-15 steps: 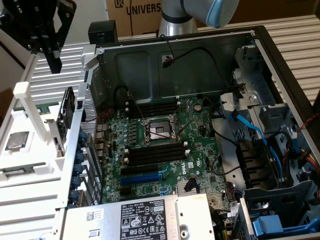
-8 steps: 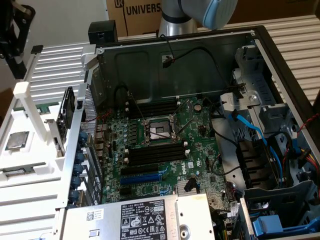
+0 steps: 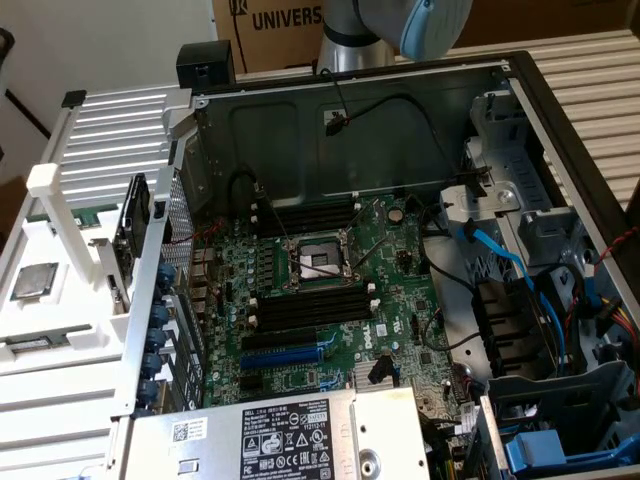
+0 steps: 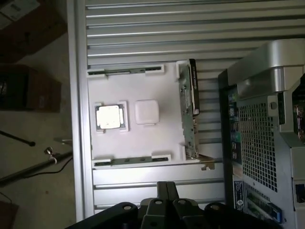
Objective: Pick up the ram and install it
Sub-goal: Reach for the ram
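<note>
A ram stick (image 4: 125,71), thin and green, lies on edge in a groove of the white holder (image 4: 143,143); a second ram stick (image 4: 131,160) lies in the groove on the opposite side. One ram stick (image 3: 40,343) also lies in the holder on the exterior view's left. My gripper (image 4: 166,183) hovers high above the holder's edge, fingers together and shut on nothing. The arm's joint (image 3: 400,25) hangs above the back of the open case. On the green motherboard (image 3: 330,290), the black memory slots (image 3: 305,310) beside the CPU socket (image 3: 315,262) look bare.
The holder also carries a CPU chip (image 4: 109,117), a white square block (image 4: 146,112) and an expansion card (image 4: 188,109) standing on edge. The case wall (image 3: 150,300), blue cables (image 3: 510,265), drive cages (image 3: 560,230) and a power supply (image 3: 290,435) surround the board.
</note>
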Available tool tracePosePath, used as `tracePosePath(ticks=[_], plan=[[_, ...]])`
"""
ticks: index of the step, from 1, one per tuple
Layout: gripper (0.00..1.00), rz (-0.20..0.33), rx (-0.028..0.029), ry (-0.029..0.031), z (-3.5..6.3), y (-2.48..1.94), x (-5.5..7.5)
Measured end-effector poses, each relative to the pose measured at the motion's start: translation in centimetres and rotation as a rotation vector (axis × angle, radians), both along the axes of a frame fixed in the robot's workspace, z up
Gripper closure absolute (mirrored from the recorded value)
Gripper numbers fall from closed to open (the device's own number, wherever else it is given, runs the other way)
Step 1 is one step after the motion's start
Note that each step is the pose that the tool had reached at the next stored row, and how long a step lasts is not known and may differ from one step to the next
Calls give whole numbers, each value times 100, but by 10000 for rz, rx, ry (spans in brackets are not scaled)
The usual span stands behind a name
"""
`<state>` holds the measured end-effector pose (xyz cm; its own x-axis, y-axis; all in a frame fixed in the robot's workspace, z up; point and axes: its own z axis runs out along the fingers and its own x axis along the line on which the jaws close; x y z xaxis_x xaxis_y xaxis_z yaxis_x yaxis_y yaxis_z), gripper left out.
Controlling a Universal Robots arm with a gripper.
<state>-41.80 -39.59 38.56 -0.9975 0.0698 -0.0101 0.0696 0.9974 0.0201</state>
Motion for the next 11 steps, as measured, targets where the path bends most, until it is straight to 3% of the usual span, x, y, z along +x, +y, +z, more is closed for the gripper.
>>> tracePosePath(ticks=[2, 6, 10, 11], plan=[[90, 6, -37, 0, -11, 27, -89], [90, 10, -43, 0, -53, 101, -266], [90, 11, -42, 0, -122, 255, -313], [90, 10, -43, 0, -133, 272, -313]])
